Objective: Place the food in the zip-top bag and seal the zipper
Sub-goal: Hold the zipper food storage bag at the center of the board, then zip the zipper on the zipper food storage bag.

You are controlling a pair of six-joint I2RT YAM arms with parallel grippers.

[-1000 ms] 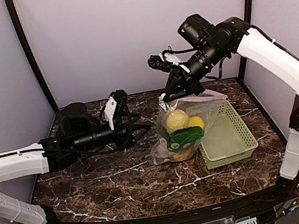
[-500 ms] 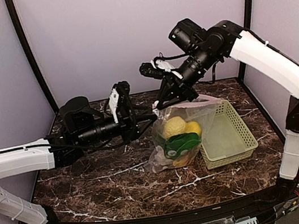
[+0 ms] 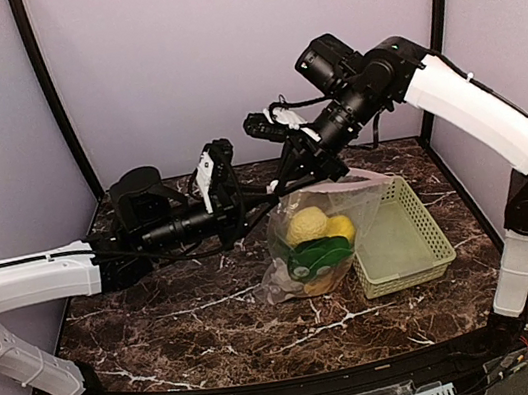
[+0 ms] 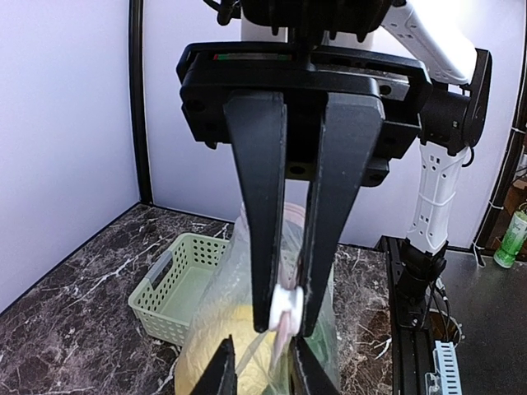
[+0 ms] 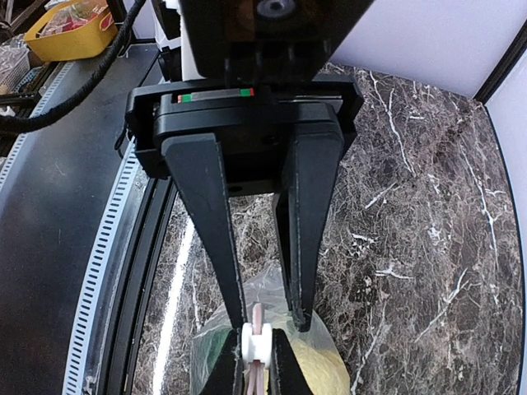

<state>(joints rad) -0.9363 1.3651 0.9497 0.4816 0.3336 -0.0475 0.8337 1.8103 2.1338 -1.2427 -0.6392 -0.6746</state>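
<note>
The clear zip-top bag (image 3: 365,197) hangs at mid table with the food in it: a yellow bumpy lump (image 3: 307,223), a lemon (image 3: 342,226) and green pieces (image 3: 320,252). My right gripper (image 3: 288,181) is shut on the white slider (image 5: 257,342) of the zipper at the bag's top left corner and holds it up; the slider also shows in the left wrist view (image 4: 288,306). My left gripper (image 3: 269,198) is nearly shut right beside it. Its fingers (image 4: 222,372) straddle the bag's top edge below the slider.
A light green slotted basket (image 3: 410,246) stands right of the bag, touching it; it also shows in the left wrist view (image 4: 176,284). The dark marble table (image 3: 184,322) has walls at the back and both sides.
My left gripper has moved right and up to the bag's mouth. My right gripper has carried the bag's top a little to the left, and the bag has shifted with it.
</note>
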